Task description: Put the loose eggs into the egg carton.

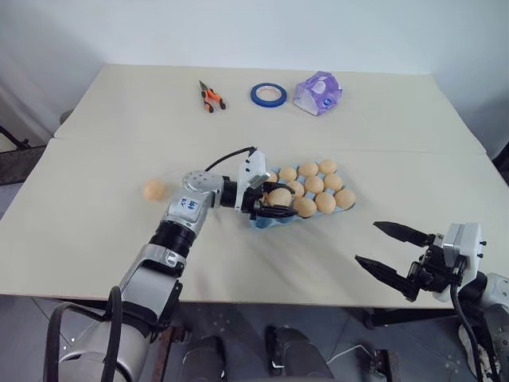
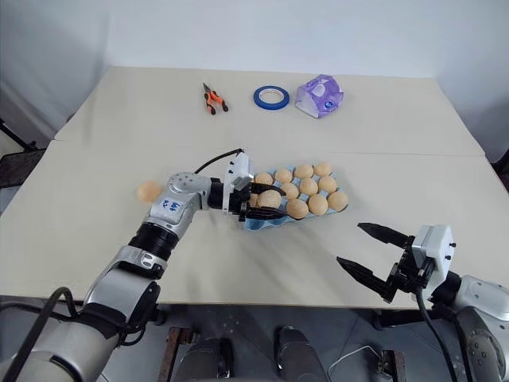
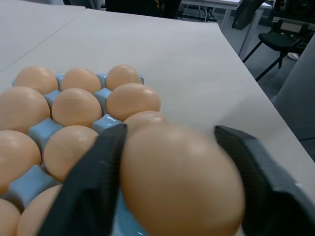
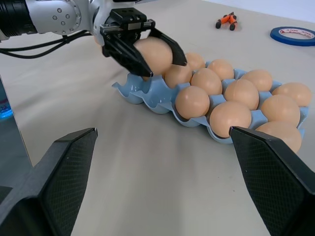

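Egg carton (image 1: 347,204): light blue moulded tray, lidless, flat on the counter (image 1: 95,239) near its middle; long axis slanting from the near-left end up toward the far right in the head views; cups mostly filled with tan-orange eggs, the end cups nearest the left arm showing bare blue.
Held egg (image 4: 153,55): smooth, tan-orange, matte, between the two black fingers of the left claw (image 4: 142,54); long axis roughly level, running across the gap between the fingers; hanging just above the carton's near-left end, beside the eggs already seated.
Left claw: around the egg, one finger on each side, pointing level along the carton toward the robot's right; cannot tell from the frames whether the fingers press it or merely flank it.
Loose egg (image 1: 154,189): alone on the counter, left of the left forearm, well apart from the carton; same tan-orange look; too round from above to read its long axis.
Right claw (image 1: 394,253): fingers spread wide, holding nothing, above the counter's near edge, right of the carton and apart from it, pointing toward it.
Far side of counter: orange-handled pliers (image 1: 211,97), blue tape roll (image 1: 269,95), purple-white packet (image 1: 317,93), in a row, well apart from the carton.
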